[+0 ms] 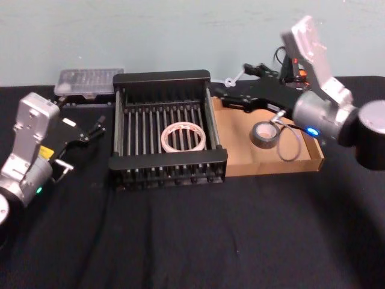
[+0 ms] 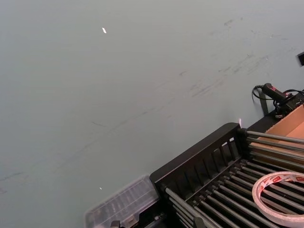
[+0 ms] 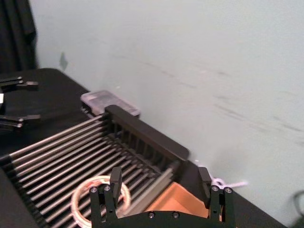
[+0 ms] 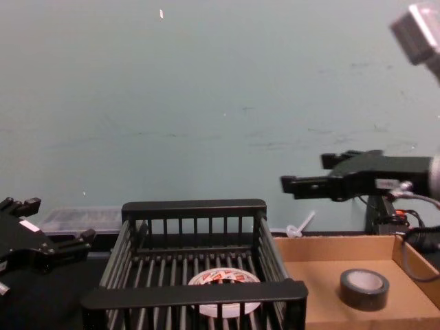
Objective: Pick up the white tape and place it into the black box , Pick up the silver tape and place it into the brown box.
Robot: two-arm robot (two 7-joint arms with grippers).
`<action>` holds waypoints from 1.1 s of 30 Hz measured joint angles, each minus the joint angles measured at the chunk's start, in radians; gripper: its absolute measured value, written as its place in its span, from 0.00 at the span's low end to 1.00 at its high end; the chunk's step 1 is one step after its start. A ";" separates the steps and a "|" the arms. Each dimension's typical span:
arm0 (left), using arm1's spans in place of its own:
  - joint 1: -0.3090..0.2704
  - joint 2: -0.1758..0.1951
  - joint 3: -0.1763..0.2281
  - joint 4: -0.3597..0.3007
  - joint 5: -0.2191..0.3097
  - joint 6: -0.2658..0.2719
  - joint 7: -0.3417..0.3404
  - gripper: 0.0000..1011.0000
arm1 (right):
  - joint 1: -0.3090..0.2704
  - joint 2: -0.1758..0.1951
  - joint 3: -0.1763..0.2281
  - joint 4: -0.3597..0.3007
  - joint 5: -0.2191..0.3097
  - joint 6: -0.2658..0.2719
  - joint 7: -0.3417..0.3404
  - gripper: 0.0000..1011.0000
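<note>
1. White tape (image 1: 183, 136) lies flat on the slatted floor of the black box (image 1: 161, 79).
2. Silver tape (image 1: 263, 133) lies in the brown box (image 1: 271, 163), near its middle.
3. My right gripper (image 1: 221, 94) hangs over the brown box's far left corner, above the boxes, fingers (image 3: 115, 177) spread, holding nothing.
4. My left gripper (image 1: 96, 127) sits left of the black box, over the black table (image 1: 192, 235), fingers apart, empty.
5. Clear plastic case (image 1: 89, 82) behind it.
</note>
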 joint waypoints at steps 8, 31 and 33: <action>0.000 0.000 0.000 0.000 0.000 0.000 0.000 0.99 | -0.127 0.031 0.064 -0.067 -0.017 -0.114 -0.052 0.99; 0.000 0.000 0.000 0.000 0.000 0.000 0.000 0.99 | -0.318 0.010 0.171 -0.074 -0.064 -0.208 -0.145 0.99; 0.000 0.000 0.000 0.000 0.000 0.000 0.000 0.99 | -0.320 0.005 0.174 -0.069 -0.069 -0.208 -0.145 0.99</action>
